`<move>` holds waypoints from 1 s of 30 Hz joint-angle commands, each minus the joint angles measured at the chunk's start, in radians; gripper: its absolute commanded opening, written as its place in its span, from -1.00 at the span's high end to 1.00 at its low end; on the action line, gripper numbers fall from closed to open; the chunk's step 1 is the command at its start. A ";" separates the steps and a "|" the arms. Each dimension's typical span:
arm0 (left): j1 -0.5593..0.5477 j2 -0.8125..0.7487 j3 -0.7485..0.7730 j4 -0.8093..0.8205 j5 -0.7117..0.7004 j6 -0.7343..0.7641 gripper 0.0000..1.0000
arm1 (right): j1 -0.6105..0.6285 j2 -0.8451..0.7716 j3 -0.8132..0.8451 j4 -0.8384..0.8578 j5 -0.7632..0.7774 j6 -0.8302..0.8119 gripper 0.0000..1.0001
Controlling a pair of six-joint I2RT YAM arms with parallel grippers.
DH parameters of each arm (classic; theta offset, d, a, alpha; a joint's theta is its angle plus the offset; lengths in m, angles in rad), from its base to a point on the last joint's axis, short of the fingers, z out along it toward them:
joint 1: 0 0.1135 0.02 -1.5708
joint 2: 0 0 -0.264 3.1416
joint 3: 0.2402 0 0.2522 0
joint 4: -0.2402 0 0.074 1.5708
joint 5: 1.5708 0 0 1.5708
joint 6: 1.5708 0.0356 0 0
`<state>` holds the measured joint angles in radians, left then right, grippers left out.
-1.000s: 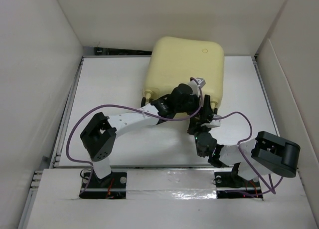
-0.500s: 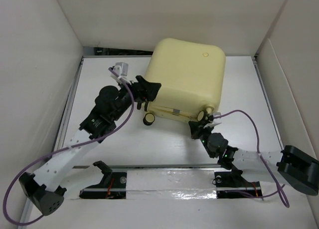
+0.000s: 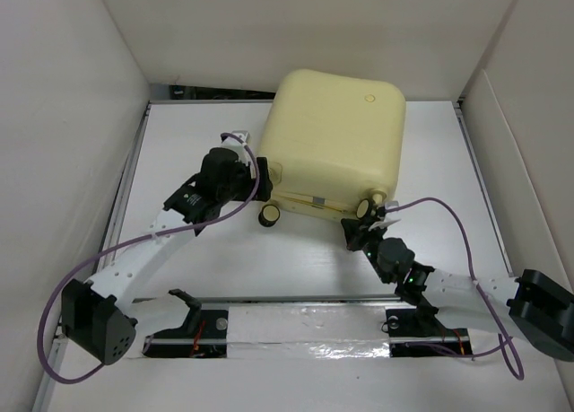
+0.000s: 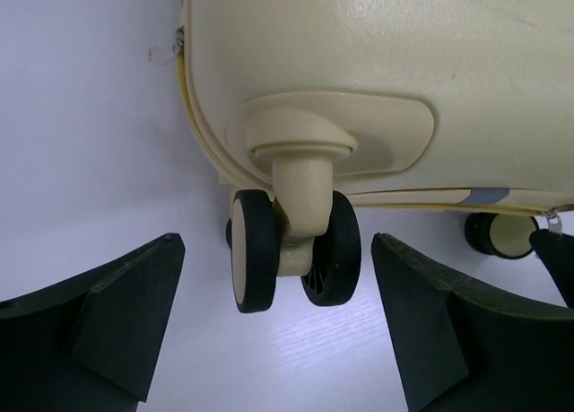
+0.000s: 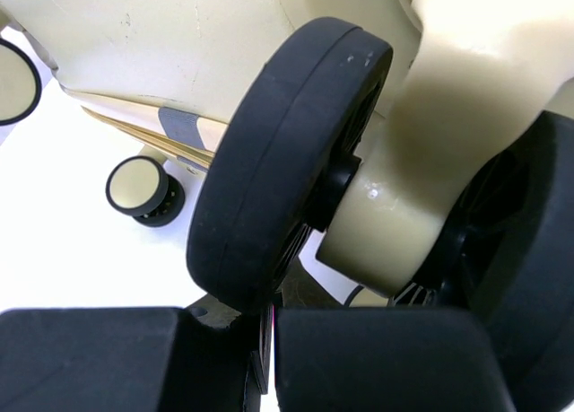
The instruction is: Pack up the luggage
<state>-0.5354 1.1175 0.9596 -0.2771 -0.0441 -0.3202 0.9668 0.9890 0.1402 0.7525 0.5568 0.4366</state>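
Observation:
The luggage (image 3: pixel 336 129) is a pale yellow hard-shell case lying closed at the back middle of the white table. My left gripper (image 3: pixel 262 180) is open at its near left corner. In the left wrist view, a black-and-cream wheel (image 4: pixel 294 250) hangs just ahead of the gap between the black fingers (image 4: pixel 117 327), touching neither. My right gripper (image 3: pixel 363 231) is shut just below the near right wheel (image 3: pixel 367 207). In the right wrist view that wheel (image 5: pixel 278 161) presses close against my closed fingertips (image 5: pixel 377 358), with nothing between the jaws.
White walls (image 3: pixel 72 116) enclose the table on the left, back and right. A metal rail (image 3: pixel 296 297) runs along the near edge in front of the arm bases. Purple cables (image 3: pixel 448 216) loop from both arms. The case's other near wheel (image 5: pixel 142 192) shows at left.
My left arm swung off the case's front to its left side, then came in at the near left wheel, jaws still open. The right arm stretched out, its gripper staying shut.

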 commanded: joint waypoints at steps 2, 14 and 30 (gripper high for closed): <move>0.000 0.037 0.056 0.012 0.107 0.067 -0.57 | -0.002 -0.021 0.032 0.108 -0.052 0.004 1.00; -0.049 0.186 0.074 0.190 0.349 -0.005 1.00 | -0.034 0.033 0.174 -0.013 -0.110 -0.119 1.00; -0.466 0.303 0.108 0.904 0.331 -0.433 1.00 | -0.004 0.310 0.335 0.100 -0.408 -0.022 1.00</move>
<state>-0.8211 1.3998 0.9962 0.0536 -0.0757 -0.6315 0.8021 1.2247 0.3630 0.5732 0.7010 0.3317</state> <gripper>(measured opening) 0.514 0.023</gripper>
